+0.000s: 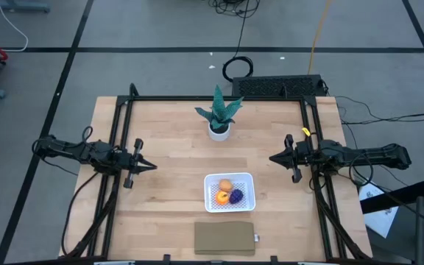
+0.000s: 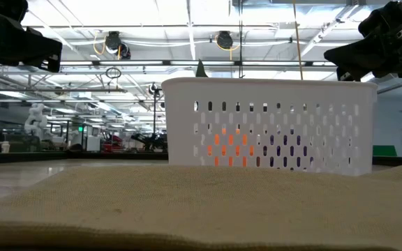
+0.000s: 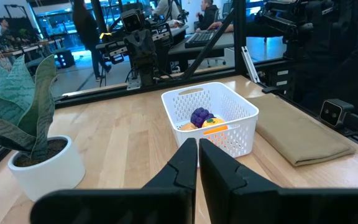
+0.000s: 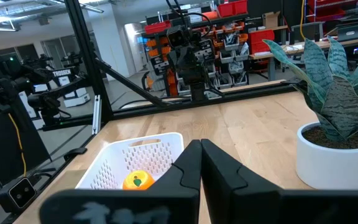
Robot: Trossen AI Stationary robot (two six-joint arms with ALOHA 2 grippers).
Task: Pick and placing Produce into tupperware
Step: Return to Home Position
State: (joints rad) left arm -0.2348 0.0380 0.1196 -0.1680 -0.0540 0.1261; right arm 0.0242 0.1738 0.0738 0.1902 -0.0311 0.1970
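White plastic mesh near the desk's [image 1: 168,132] front edge, a little right of centre: the tupperware [image 1: 230,175], with all three bits of produce inside. Tan piece [image 1: 226,185] toward its back wall, orange piece [image 1: 221,197] and purple piece [image 1: 235,196] side by side in front of that. Just in front of the container, at the front edge, a flat olive pad [image 1: 224,238]; well behind, near the back edge, a potted plant [image 1: 218,114]. Left gripper [image 1: 150,166] by the left edge, tips pressed together on nothing, pointing inward. Right gripper [image 1: 274,157] by the right edge, likewise closed and empty. Both raised off the wood and well apart from the tupperware. Looks finished as a job, with only the folding-away of the arms to run. Little to spoil, then, but not nothing: a low or wide swing on the way home, a closed fingertip catching the rim of so light a container, sliding it against the pad or tipping it and rolling the produce out. Same hazard for the plant's tall leaves on any path across the back. Safest judged as up first, then away.
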